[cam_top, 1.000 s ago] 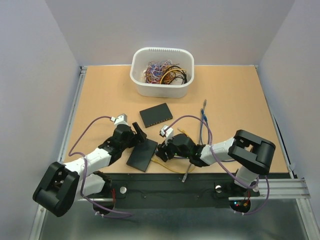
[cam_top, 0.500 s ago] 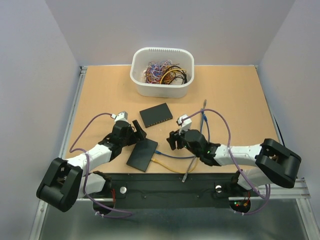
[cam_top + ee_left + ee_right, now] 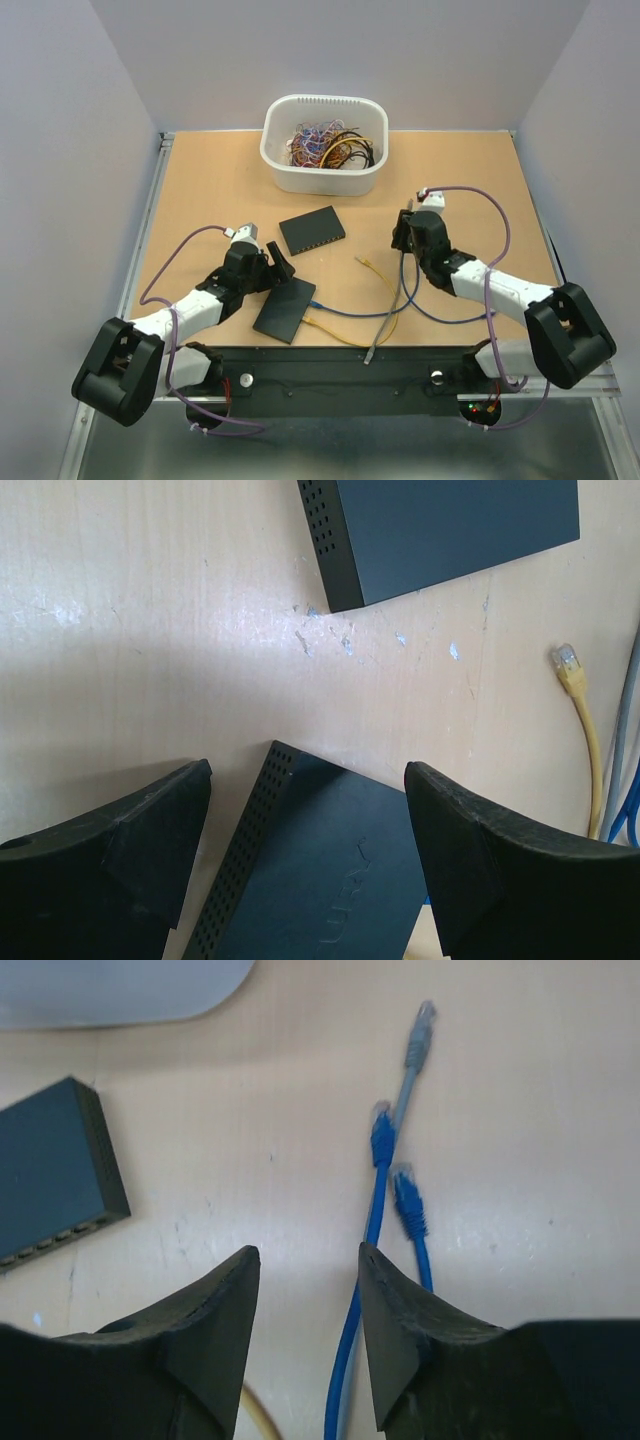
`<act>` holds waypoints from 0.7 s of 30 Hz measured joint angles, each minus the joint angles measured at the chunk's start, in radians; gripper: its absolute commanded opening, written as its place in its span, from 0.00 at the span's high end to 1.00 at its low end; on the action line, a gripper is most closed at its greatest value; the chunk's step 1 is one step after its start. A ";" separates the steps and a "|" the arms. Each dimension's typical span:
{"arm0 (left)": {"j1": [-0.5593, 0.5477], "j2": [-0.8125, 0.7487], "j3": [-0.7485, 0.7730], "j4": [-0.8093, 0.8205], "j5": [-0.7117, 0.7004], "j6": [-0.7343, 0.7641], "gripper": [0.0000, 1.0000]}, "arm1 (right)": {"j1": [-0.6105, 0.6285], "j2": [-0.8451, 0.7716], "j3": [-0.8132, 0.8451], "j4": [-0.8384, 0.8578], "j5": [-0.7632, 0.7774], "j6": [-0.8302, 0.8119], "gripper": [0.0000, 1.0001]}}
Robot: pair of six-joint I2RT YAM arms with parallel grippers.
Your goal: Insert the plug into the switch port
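Observation:
Two black switches lie on the table: a far one [image 3: 311, 229] and a near one [image 3: 285, 308]. My left gripper [image 3: 277, 262] is open and empty over the near switch's far corner [image 3: 330, 870]; the far switch [image 3: 440, 530] lies beyond it. A blue cable [image 3: 350, 312] and a yellow cable [image 3: 335, 333] end at the near switch's right edge. My right gripper [image 3: 402, 232] is open and empty, low over the table. Ahead of it lie two blue plugs [image 3: 382, 1130] [image 3: 407, 1200] and a grey plug [image 3: 420, 1035]. One blue cable runs beside my right finger [image 3: 400, 1330].
A white bin [image 3: 324, 143] full of tangled wires stands at the back centre. A loose yellow plug [image 3: 362, 262] lies between the arms and also shows in the left wrist view [image 3: 567, 660]. A grey cable [image 3: 385, 320] runs to the front edge.
My right arm has swung away from the near switch, to the right and farther back, to the loose cable ends. My left gripper has stayed about where it was.

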 measured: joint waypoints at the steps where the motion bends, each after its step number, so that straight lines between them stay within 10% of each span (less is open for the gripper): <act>1: 0.000 0.000 0.000 0.000 0.002 0.000 0.11 | -0.027 0.005 0.021 -0.015 -0.010 0.002 0.54; 21: 0.000 -0.007 -0.002 0.002 0.011 0.004 0.12 | -0.172 0.273 0.189 -0.119 -0.113 0.029 0.75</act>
